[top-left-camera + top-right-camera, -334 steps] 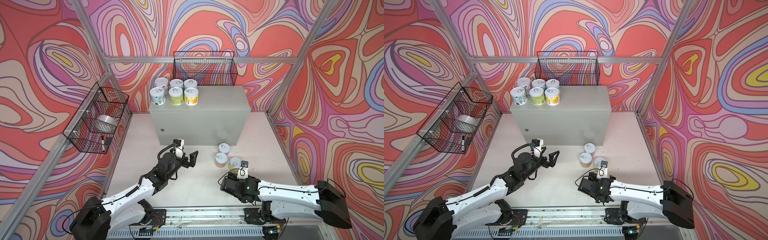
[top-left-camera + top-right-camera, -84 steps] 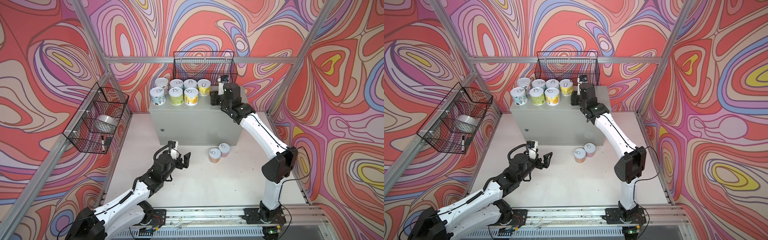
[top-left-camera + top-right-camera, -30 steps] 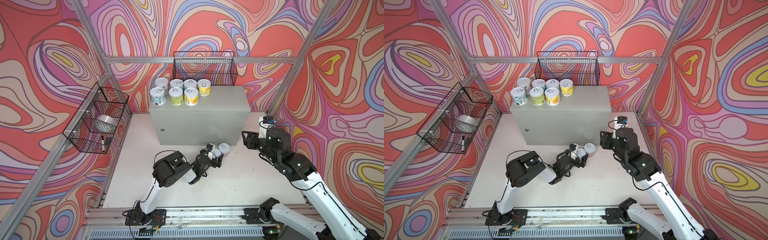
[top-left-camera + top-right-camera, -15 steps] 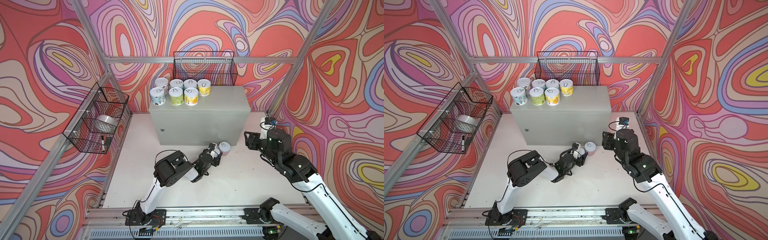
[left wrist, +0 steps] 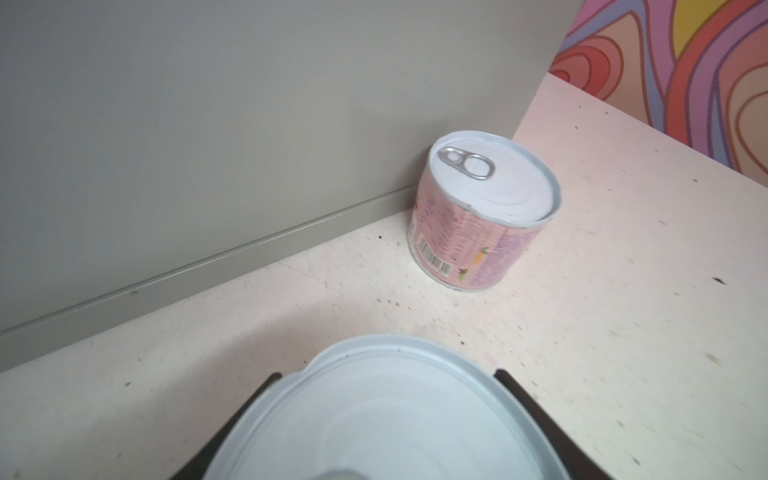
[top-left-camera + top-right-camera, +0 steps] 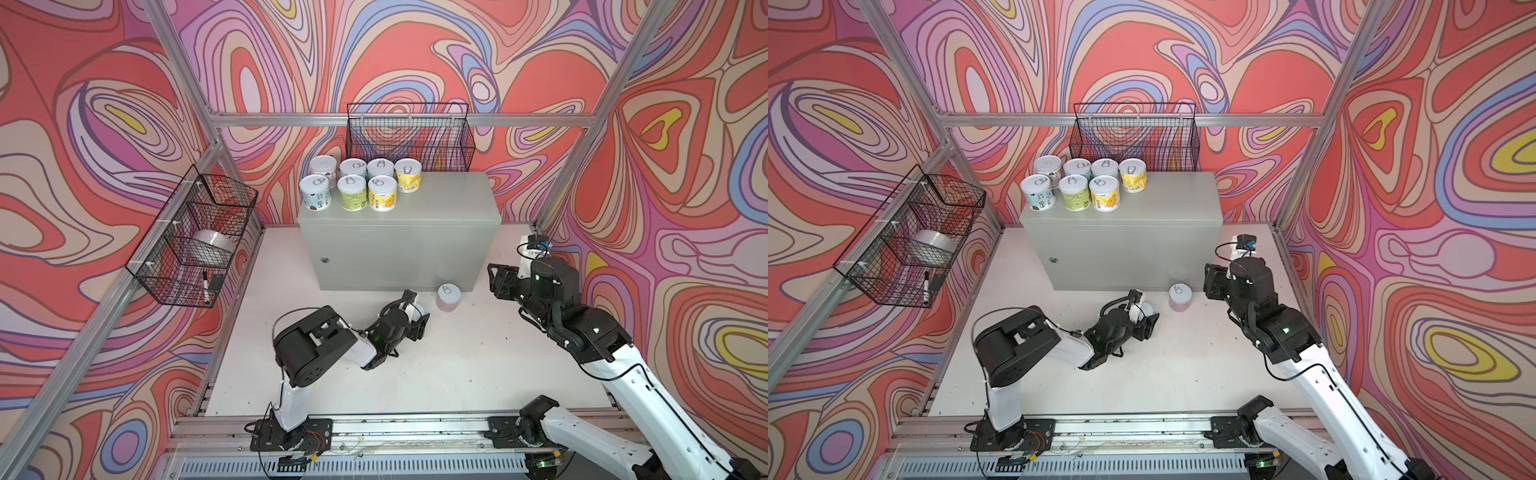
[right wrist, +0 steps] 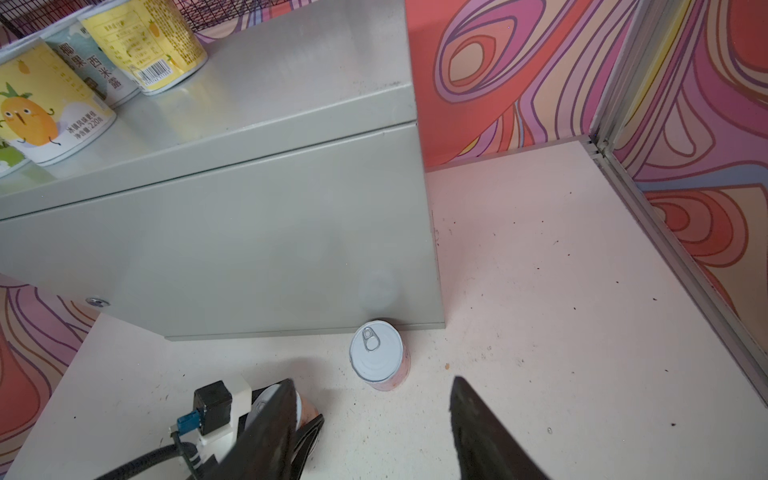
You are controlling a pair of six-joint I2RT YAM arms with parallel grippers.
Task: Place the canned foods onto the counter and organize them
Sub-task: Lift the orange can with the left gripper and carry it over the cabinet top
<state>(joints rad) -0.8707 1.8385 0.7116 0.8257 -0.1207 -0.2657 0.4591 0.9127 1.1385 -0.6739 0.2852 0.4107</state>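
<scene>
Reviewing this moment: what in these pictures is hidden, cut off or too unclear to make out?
Gripped can: label print unreadable. Left wrist view shows only its lid, cut by the edge; the left claw covers it in both top views.
Back-row cans: labels mostly hidden behind the front-row cans in both top views.
Silvery round thing in the side basket: mesh obscures it in both top views; unidentifiable.

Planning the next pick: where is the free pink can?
In both top views the pink can stands on the floor by the counter's front right corner, beside the left gripper.
</scene>
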